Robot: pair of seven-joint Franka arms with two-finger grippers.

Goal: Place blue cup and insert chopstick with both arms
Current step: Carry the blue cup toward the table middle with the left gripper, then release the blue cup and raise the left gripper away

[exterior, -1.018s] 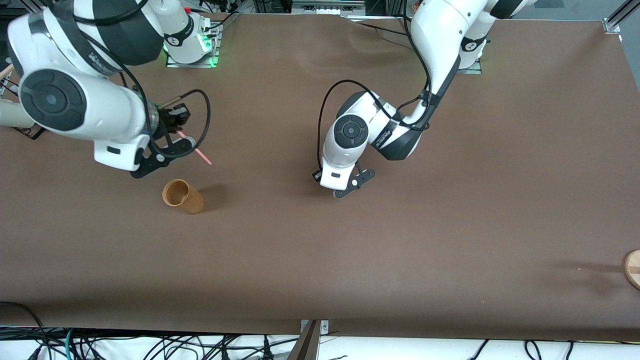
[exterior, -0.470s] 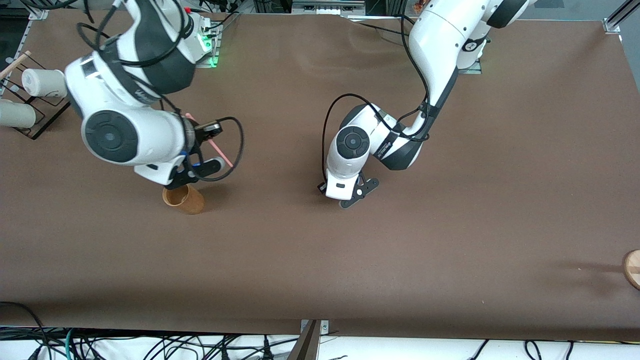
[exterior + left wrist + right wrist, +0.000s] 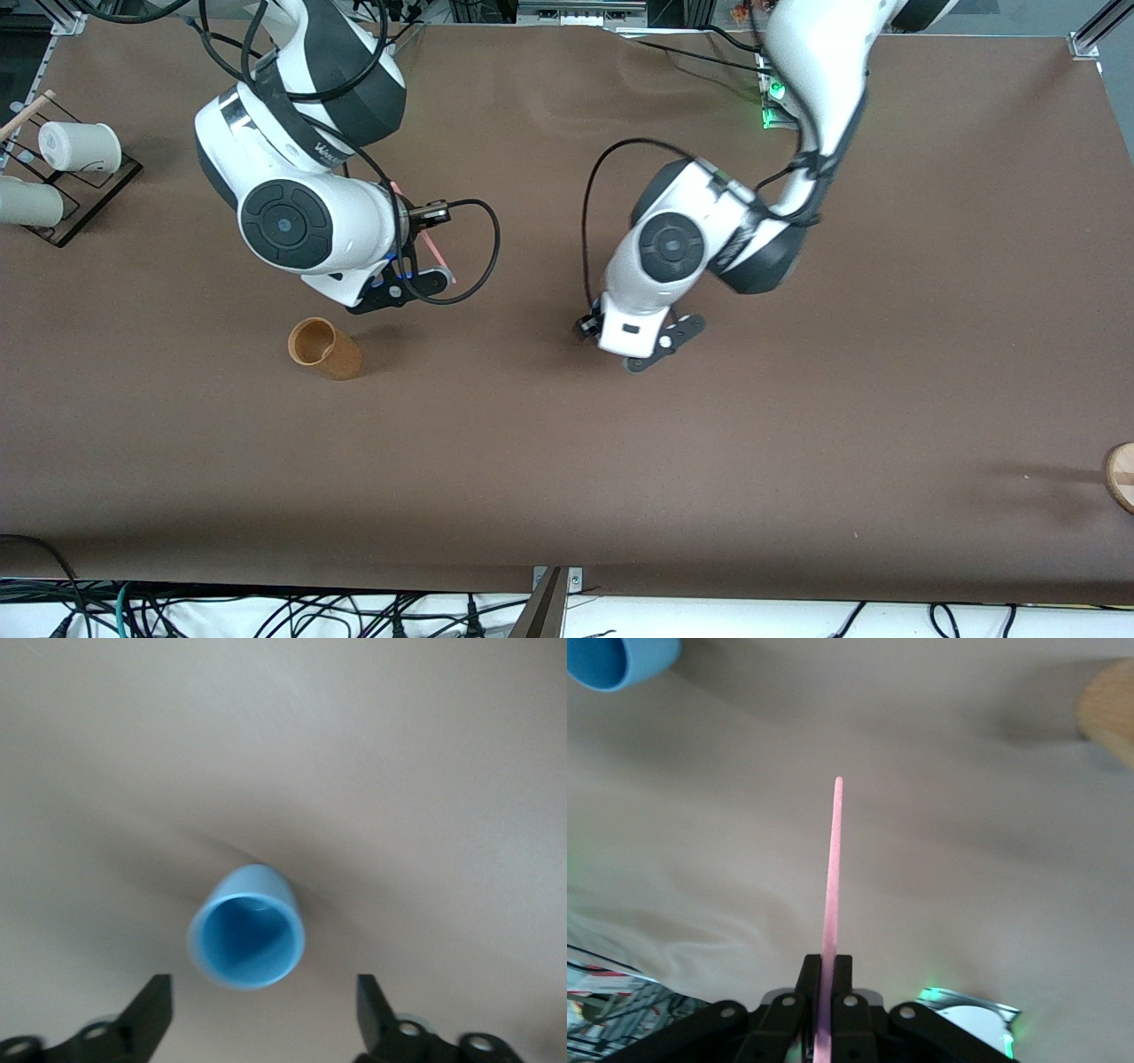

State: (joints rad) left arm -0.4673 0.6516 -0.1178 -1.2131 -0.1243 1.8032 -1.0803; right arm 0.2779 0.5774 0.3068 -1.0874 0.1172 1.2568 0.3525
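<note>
The right gripper [image 3: 822,1028] is pinching the chopstick [image 3: 831,904] above the table [image 3: 797,443], toward the right arm's end. The left gripper [image 3: 263,1028] is hanging spread over the upright blue cup [image 3: 247,935] mid-table, not touching it.

Brown-covered desk [image 3: 797,461] spanning the scene; tangled black cables [image 3: 266,616] along its near edge; aluminium frame post [image 3: 1099,22] at one corner.

We are seeing light-blue cup [image 3: 247,927], brighter blue inside; pale-pink chopstick [image 3: 831,904]; orange-brown cup [image 3: 323,348]; black grippers; plain brown table [image 3: 797,425].
</note>
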